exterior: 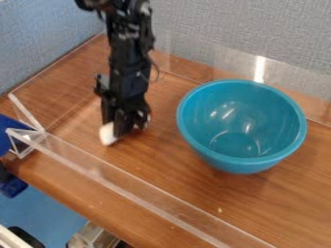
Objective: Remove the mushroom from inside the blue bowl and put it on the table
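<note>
mushroom (108,135) removal is at the placing step; bench (168,170) wood lies bare left of the empty blue bowl (241,124); end effector (123,120) is clamped on the mushroom, low at the bench; next, judged: open and lift clear.

The large round glossy teal-blue plastic bowl (242,124) stands on the right part of the brown wood-grain table (155,160). Left of it, apart from its rim, the black robot gripper (120,127) points straight down at the tabletop with the small cream-stemmed toy mushroom (111,134) at its tips, low against the wood. A clear acrylic barrier wall (116,184) runs along the near edge, in front of both, and another stands behind the bowl.
</note>
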Controlling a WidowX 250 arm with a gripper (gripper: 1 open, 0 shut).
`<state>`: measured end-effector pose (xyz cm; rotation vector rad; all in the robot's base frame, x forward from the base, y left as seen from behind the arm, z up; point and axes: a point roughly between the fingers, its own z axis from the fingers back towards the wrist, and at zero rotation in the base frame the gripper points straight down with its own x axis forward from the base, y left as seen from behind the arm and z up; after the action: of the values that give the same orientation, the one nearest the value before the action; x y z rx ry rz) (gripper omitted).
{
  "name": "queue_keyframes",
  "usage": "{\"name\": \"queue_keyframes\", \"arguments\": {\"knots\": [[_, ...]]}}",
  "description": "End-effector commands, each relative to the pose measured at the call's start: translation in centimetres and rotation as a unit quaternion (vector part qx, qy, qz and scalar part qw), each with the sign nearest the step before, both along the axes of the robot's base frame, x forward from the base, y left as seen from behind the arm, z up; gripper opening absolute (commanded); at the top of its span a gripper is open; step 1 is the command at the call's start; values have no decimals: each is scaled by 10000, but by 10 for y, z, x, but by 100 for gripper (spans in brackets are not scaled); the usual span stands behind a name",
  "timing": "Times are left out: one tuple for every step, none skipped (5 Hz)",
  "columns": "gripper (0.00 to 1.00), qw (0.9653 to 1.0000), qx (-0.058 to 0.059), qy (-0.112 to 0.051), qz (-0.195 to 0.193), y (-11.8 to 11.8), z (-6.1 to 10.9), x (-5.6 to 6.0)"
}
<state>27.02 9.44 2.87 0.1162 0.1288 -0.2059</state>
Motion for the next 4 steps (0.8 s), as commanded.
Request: {"name": "queue_keyframes", "arguments": {"knots": [[100, 9996, 146, -217, 64, 6, 12, 8], [100, 9993, 163, -326, 123, 7, 24, 8], [100, 9987, 178, -442, 180, 8, 37, 9], [100, 9975, 213, -631, 240, 8, 55, 10]]}}
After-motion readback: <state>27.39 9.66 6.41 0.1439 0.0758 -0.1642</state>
